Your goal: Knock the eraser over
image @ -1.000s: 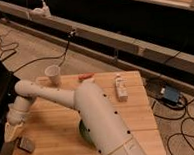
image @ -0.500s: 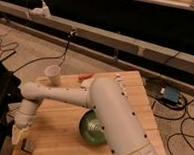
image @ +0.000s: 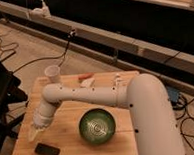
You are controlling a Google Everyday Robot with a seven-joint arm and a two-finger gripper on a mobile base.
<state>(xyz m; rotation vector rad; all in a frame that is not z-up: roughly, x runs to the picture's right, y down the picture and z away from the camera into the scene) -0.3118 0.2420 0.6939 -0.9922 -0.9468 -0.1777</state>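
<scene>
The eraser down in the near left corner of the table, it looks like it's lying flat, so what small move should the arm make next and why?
Probably lift the gripper up and back from the eraser. The dark slab already appears to lie flat on the wooden table, just in front of the gripper and seemingly apart from it, so the knock looks done. Retreat away from the green bowl to its right.
</scene>
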